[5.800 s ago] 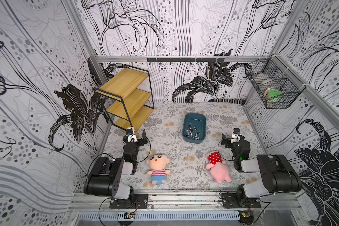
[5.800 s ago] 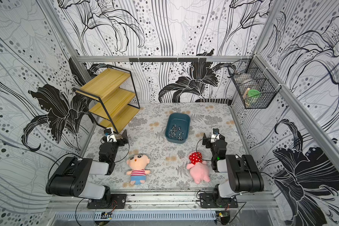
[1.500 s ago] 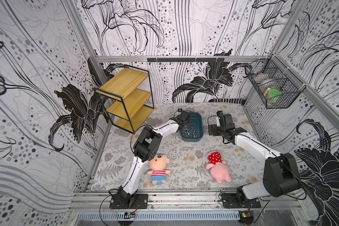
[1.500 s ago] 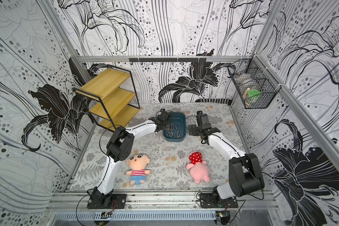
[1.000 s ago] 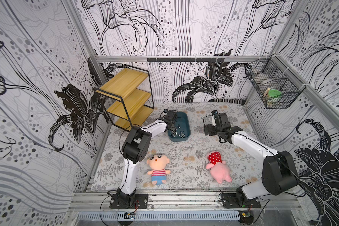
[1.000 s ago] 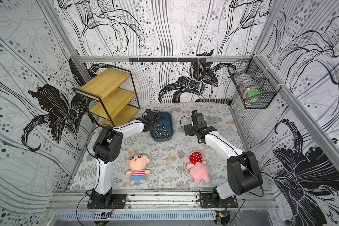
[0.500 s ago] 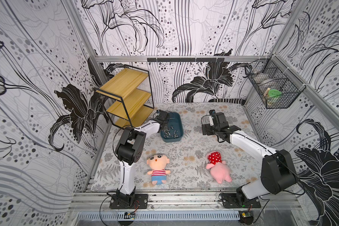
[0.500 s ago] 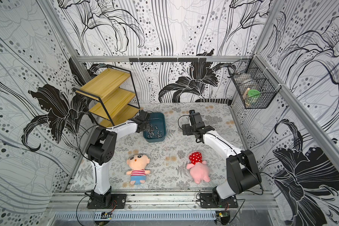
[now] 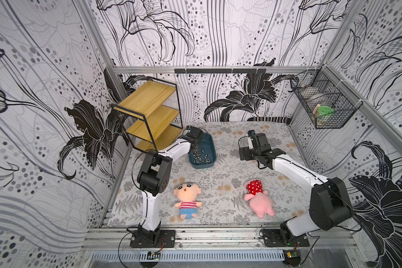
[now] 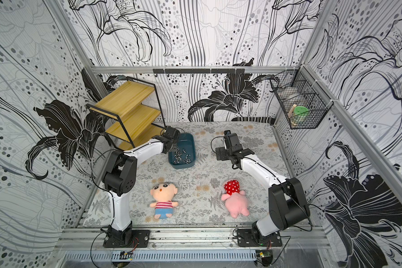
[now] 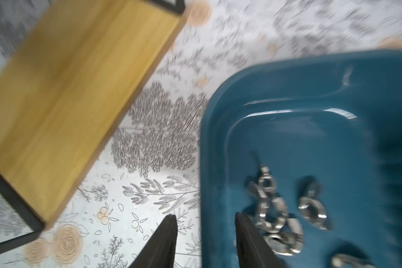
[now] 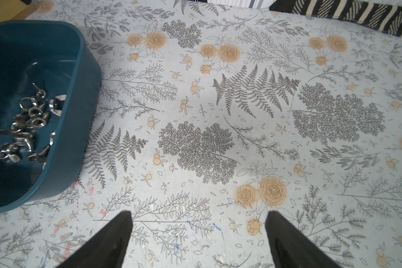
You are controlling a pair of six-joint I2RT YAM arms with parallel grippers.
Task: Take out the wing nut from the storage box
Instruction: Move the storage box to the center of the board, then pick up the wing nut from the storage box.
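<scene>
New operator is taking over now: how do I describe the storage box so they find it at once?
Find the yellow wooden shelf at the back of the floral mat, on the robot's left. The storage box sits beside its lowest board. It is a dark teal tub with rounded corners holding shiny wing nuts, unlike the black wire basket on the wall.

The bench [image 9: 230, 167] is covered with a pale sheet printed with ferns and orange roses. A wooden three-tier shelf [image 9: 149, 111] stands in its far left corner, and the teal storage box [image 9: 208, 142] sits just beside it. Near the front edge lie a boy doll [image 9: 187, 199] in a striped shirt and, well apart from it, a pink plush [image 9: 259, 200]. A striped cloth [image 9: 269, 119] lies along the back edge.
</scene>
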